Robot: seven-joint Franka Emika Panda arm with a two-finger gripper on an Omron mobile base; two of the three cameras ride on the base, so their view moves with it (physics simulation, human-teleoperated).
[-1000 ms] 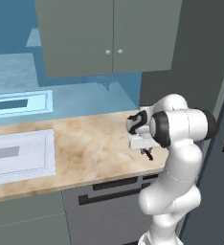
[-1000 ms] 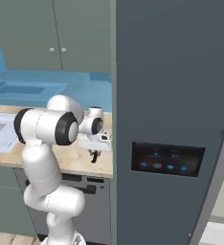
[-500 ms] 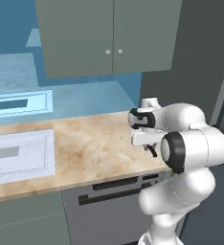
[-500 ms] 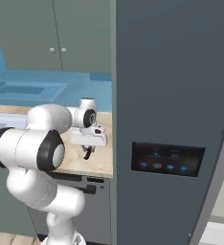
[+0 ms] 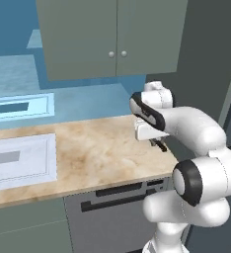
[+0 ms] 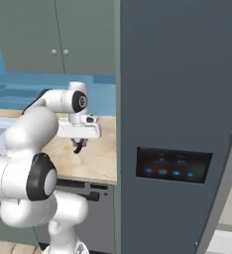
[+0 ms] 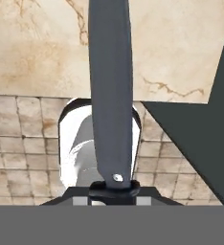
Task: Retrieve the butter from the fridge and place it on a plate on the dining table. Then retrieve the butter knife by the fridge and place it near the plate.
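I am holding the gripper (image 6: 79,147) pinched on the butter knife (image 7: 111,91), whose dark blade is running straight out between the jaws in the hand view. I am keeping it lifted clear of the beige counter (image 5: 97,153) beside the fridge (image 6: 177,99), so it is not dragging when I carry it toward the plate.

The beige counter (image 5: 93,158) lies bare leftward, while the fridge (image 6: 177,99) walls off the right side.
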